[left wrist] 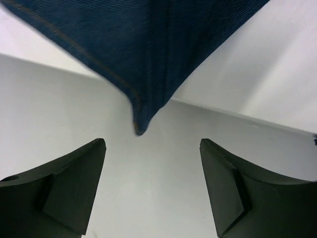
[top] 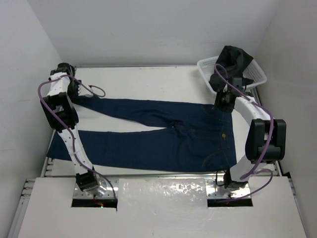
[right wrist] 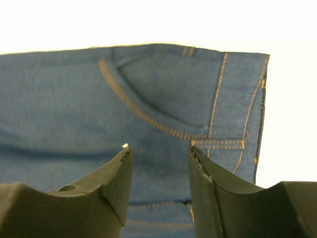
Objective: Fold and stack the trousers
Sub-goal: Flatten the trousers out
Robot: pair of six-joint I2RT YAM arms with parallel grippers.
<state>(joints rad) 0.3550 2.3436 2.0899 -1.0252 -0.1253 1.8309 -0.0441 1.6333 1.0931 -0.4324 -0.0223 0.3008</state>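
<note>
Trousers [top: 198, 139]: likely soft, heavyish denim; grab hem [left wrist: 141, 124] and waistband [right wrist: 240, 89] corners. Left jaws wide, empty, 10 o'clock; right jaws half-open, empty, 2 o'clock.

No legible text or labels anywhere

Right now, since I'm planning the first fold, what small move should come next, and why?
Probably ease the left hand forward and close on the hem corner of the trousers: its fingers stand open, the corner lies just ahead, ungripped.
</note>
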